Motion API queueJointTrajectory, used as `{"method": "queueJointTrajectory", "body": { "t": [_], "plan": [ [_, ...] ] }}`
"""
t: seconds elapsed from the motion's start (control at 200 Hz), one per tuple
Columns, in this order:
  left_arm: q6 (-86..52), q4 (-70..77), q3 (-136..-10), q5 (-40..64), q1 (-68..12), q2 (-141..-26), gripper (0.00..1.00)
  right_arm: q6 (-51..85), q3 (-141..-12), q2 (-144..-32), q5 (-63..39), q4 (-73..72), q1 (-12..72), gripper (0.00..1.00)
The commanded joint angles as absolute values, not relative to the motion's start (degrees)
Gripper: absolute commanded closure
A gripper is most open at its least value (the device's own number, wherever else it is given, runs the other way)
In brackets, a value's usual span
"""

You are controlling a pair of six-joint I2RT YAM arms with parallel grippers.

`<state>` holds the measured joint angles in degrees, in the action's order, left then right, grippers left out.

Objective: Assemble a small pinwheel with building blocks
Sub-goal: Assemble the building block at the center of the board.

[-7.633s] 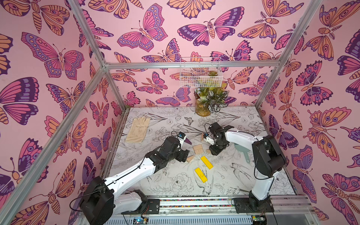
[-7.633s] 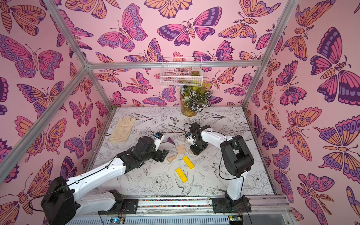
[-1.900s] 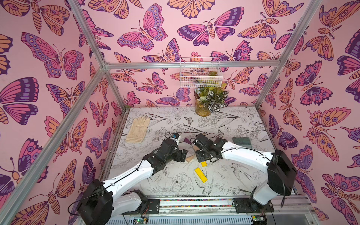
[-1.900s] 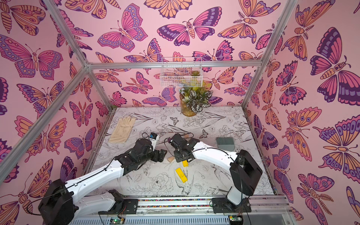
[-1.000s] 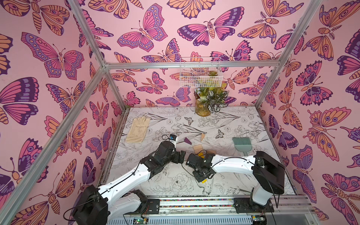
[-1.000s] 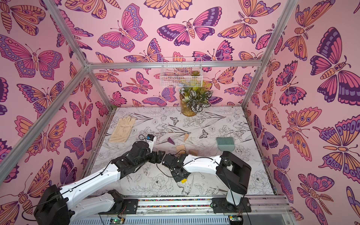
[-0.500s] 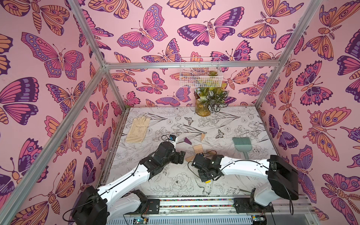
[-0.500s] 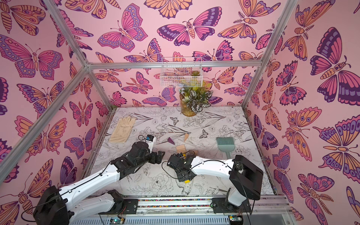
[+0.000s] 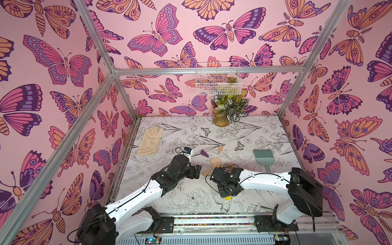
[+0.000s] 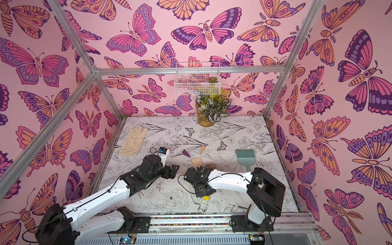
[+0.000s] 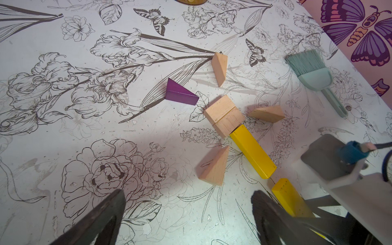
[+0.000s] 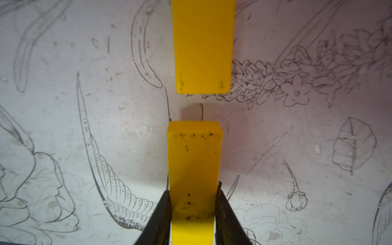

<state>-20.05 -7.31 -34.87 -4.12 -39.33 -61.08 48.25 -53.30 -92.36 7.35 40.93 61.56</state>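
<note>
Left claw (image 11: 187, 192): fingers wide apart and empty; it hovers over the table beside the pinwheel.
Purple wedge (image 11: 180, 93): lies flat, apart from the hub, not yet set as a blade.
Hub (image 11: 223, 114): two beige blocks side by side, with three beige wedges (image 11: 214, 167) loose around it, none snug against it.
Far bar (image 12: 202, 44): flat on the table, one end butting the hub.
Near bar (image 12: 194, 161): pinched across its width near its middle.
Right claw (image 12: 193, 191): fingers clamped on the near bar.
Risk, pushing: we judge that closing the gap too hard could shove the far bar into the hub and split its two blocks.
Risk, line: the near bar sits slightly off the far bar's axis, so we could end up with a kinked stem.
Risk, release: opening while tilted might let the bar skid or turn.
Risk, crowding: the left claw is close, and a sweep could scatter the wedges.
Bar to claw: the near bar's free end points out from the fingers toward the far bar, with a short bare gap between the two ends.
</note>
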Motion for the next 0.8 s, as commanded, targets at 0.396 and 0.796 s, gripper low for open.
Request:
{"method": "queueJointTrajectory", "body": {
  "t": [0.396, 0.796],
  "plan": [
    [-20.65, -7.03, -34.06, -4.39, -38.95, -61.87, 0.04, 48.16, -54.62, -96.94, 6.42, 41.08, 59.69, 0.78],
    [-20.59, -6.51, -34.10, -4.08, -39.01, -62.67, 0.04, 47.02, -55.97, -97.91, 6.73, 41.20, 58.89, 0.78]
  ]
}}
